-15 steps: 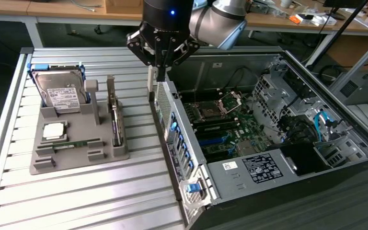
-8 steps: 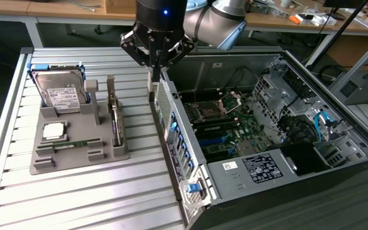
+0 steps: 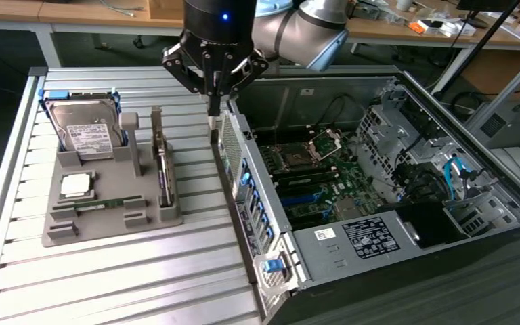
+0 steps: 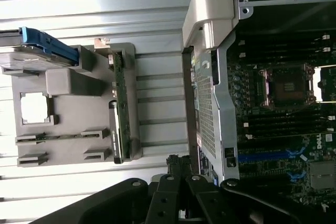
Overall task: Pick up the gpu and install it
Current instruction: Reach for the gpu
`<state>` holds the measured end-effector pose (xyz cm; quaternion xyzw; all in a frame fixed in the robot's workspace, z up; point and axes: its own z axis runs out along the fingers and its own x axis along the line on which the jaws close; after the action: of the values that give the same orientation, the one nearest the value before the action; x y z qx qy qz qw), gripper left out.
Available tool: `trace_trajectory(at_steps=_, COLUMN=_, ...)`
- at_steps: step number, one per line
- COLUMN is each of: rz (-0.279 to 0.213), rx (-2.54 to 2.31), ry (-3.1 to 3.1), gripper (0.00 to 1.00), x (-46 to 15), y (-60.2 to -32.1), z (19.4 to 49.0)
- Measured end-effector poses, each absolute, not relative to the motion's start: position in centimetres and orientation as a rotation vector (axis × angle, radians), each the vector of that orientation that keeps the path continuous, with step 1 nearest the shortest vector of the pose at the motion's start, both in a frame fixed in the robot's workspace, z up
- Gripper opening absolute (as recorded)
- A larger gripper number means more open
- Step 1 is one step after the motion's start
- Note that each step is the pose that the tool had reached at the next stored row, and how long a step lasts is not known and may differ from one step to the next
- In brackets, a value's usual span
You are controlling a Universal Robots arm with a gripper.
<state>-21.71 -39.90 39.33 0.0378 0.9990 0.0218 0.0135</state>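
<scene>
The gpu (image 3: 162,170) stands on its long edge in a slot of the grey holder tray (image 3: 106,227), a thin dark card with a pale metal bracket. The wrist view shows the gpu (image 4: 119,114) edge-on in the same tray (image 4: 73,85). My gripper (image 3: 213,112) hangs shut with nothing in it, above the rear wall of the open computer case (image 3: 242,169), to the exterior view's right of the card and apart from it. Its dark fingers (image 4: 181,167) are pressed together in the wrist view, close to the case wall (image 4: 210,93).
The tray also carries a silver hard drive (image 3: 84,128), a processor chip (image 3: 76,183) and a green memory stick (image 3: 106,202). The motherboard (image 3: 319,183) lies exposed inside the case, with drive cages and cables on the exterior view's right. Everything rests on a ribbed aluminium table (image 3: 133,277).
</scene>
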Motion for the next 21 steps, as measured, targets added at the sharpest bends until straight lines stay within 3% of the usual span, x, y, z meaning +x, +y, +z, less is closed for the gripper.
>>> trace_trajectory(at_steps=21, rz=0.068, rx=0.118, ry=3.112, gripper=0.1, x=-23.2, y=-39.9, z=39.3)
